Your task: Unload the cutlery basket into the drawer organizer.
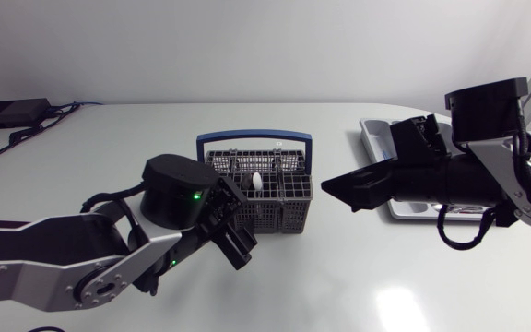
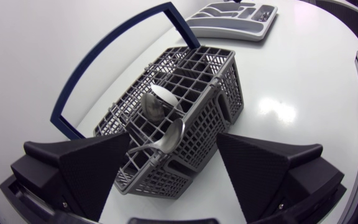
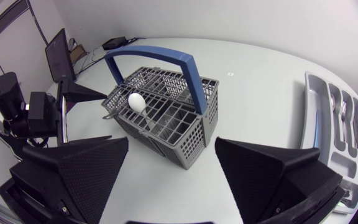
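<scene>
The cutlery basket (image 1: 279,212) was placed in the middle of the table (image 1: 109,148), with its blue handle (image 1: 253,138) standing upright. Some spoons (image 2: 171,135) were seen in the compartments at the end near the left gripper (image 2: 174,149). Its fingers were spread wide with that end of the basket beyond their tips, probably so that a spoon could be reached or the basket steadied. The right gripper (image 3: 171,146) was also held spread and empty, near the basket's other side. The drawer organizer (image 3: 309,118) was lying well apart, beside the right arm, so each piece would have to be carried across.
</scene>
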`<state>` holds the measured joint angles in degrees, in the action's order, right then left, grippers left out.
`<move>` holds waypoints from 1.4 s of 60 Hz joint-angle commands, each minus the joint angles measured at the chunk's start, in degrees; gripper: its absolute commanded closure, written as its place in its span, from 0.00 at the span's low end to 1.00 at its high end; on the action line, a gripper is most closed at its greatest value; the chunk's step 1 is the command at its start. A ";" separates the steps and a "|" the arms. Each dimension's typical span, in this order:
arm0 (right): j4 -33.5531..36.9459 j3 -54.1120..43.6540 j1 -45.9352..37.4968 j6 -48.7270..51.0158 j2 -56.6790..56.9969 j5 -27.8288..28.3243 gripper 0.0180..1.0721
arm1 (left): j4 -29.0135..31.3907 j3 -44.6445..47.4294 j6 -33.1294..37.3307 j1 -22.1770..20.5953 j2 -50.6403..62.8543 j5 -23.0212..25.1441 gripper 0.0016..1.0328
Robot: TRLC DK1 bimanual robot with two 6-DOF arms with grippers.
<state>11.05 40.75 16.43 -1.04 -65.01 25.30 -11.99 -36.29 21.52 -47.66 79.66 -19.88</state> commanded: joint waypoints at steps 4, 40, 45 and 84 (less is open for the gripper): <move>-1.47 -1.47 -0.52 1.39 -1.78 -0.16 0.05 | -1.81 0.35 2.39 0.81 3.66 -0.25 0.11; -4.28 -2.61 -1.04 1.48 -4.16 -0.43 0.05 | -3.66 0.35 3.00 3.63 4.72 4.94 0.34; -4.28 -2.61 -1.04 1.48 -4.24 -0.69 0.05 | -3.57 0.35 3.00 3.71 4.54 5.82 0.37; -4.37 -2.43 -1.04 1.39 -4.95 -1.83 0.05 | -4.53 1.14 3.97 4.50 1.11 11.62 0.65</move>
<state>7.40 39.62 15.64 -0.75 -69.04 23.77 -16.12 -36.29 24.27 -43.86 82.48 -9.43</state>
